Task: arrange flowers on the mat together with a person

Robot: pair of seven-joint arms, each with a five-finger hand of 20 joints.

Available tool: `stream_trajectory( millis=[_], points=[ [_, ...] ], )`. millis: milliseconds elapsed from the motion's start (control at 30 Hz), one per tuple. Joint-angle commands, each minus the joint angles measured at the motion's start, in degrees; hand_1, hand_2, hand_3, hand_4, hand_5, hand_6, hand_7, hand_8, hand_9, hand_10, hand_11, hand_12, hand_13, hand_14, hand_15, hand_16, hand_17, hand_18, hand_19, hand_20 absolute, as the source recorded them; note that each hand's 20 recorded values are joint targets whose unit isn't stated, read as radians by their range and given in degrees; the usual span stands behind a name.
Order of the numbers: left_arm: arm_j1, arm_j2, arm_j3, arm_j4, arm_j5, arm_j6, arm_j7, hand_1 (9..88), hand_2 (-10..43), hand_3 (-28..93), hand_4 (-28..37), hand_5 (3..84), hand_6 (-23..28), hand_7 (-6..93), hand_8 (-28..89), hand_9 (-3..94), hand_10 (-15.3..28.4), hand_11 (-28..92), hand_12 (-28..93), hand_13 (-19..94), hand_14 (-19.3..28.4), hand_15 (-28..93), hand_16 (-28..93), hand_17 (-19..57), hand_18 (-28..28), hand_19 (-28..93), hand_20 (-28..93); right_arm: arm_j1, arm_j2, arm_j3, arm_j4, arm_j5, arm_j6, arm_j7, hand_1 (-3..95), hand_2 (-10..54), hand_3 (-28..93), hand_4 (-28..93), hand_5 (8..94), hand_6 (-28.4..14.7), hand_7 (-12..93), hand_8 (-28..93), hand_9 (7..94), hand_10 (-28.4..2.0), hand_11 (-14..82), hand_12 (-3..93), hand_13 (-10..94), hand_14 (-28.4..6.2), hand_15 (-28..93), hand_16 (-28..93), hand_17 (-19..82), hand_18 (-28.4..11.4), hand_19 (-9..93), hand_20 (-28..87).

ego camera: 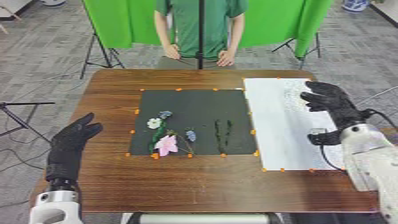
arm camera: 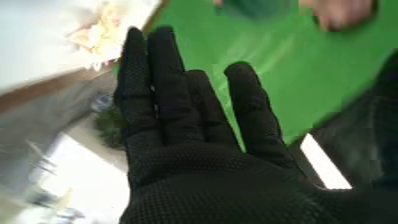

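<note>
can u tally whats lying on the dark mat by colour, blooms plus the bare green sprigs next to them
pink flower: 1
white flower: 1
blue flowers: 2
green sprigs: 2
total on the dark mat: 6
</note>
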Motion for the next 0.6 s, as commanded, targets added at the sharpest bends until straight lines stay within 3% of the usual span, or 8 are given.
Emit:
stream_trajectory(
  millis=[33,133,567,600],
  points=[
    [1.60,-0.74,0.04,-0.61,0.30,0.04,-0.17,31.2,-2.1,67,-23.4,49.6,4.6,11.4,-7,51.4,14.7,21,13,41,17.1,16,1,8.4,10.4,2,19,20.27,7.93,-14.90,9.17,-29.62,-6.49,16.40,21.3,-9.5,64,-21,38.3,-4.5,8,-6,38.2,-19.9,4.0,18.0,56,-16.3,17,22,29,-19.4,46,37],
    [1.62,-0.85,0.15,-0.57,0.26,0.09,0.00,31.1,-2.1,67,-23.4,49.5,4.6,11.3,-7,51.3,14.7,20,13,41,17.1,16,1,8.4,10.4,2,19,23.66,8.75,-19.62,11.95,-31.99,-4.94,17.57,22.0,-9.5,65,-22,38.7,-3.6,9,-6,41.3,-20.3,6.1,20.1,59,-15.5,21,23,30,-19.7,51,37],
    [1.54,-1.12,0.56,-0.63,0.41,0.00,-0.54,30.5,-2.5,68,-24.2,49.4,4.6,11.3,-7,51.0,14.7,20,13,41,17.2,15,2,8.2,10.5,2,18,32.68,5.76,-29.43,23.47,-30.65,-7.39,15.80,24.9,-9.5,66,-24,40.3,-2.4,11,-7,49.4,-20.1,14.2,22.8,68,-13.2,32,23,34,-20.6,62,38],
    [0.93,-1.00,0.78,-0.32,0.45,-0.16,-0.67,30.5,-2.5,68,-24.3,49.4,4.6,11.3,-7,50.9,14.6,20,13,41,17.2,15,2,8.2,10.5,2,18,32.97,5.62,-29.96,24.10,-30.38,-7.09,15.76,25.2,-9.5,66,-24,40.5,-2.1,11,-7,51.2,-19.9,14.8,22.7,69,-12.5,32,23,35,-20.9,64,39]
  ],
)
